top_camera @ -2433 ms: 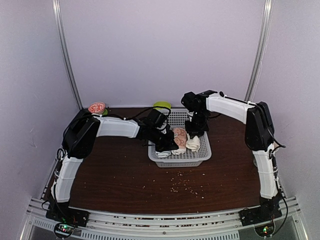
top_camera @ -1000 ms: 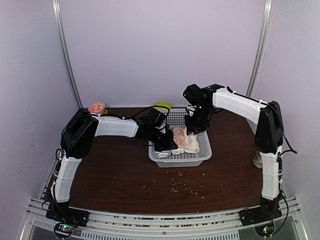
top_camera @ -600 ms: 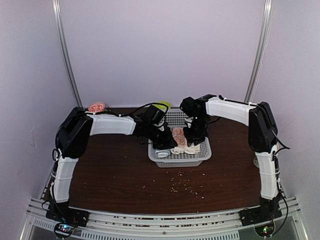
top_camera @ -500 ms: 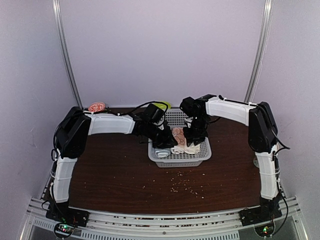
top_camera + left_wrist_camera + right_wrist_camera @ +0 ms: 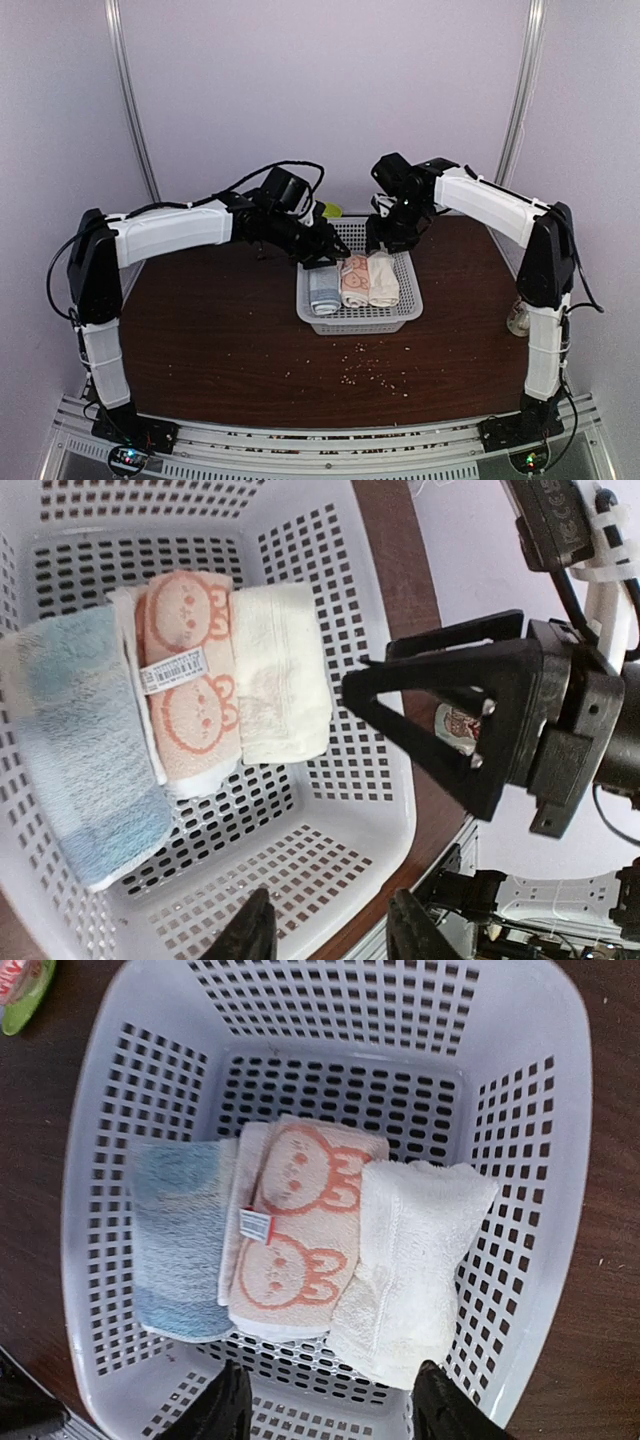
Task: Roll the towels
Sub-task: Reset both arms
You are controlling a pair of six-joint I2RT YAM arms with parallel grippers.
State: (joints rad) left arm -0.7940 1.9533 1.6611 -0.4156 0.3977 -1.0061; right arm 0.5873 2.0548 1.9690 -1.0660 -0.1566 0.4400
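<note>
I judge rolling complete: the cartoon-face towel and the cream-white towel lie rolled, touching, in the basket. Left claw and right claw stand apart, empty.

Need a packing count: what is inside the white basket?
The basket holds three rolled towels side by side: grey-blue towel, cartoon-face towel, cream towel. Whatever lies beneath them is covered.

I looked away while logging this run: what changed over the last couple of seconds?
Both arms lifted out of the basket: the left hand and right hand released the cartoon-face towel and cream towel and now hang open above. Those two lie rolled beside the grey-blue towel. The basket stayed put.
</note>
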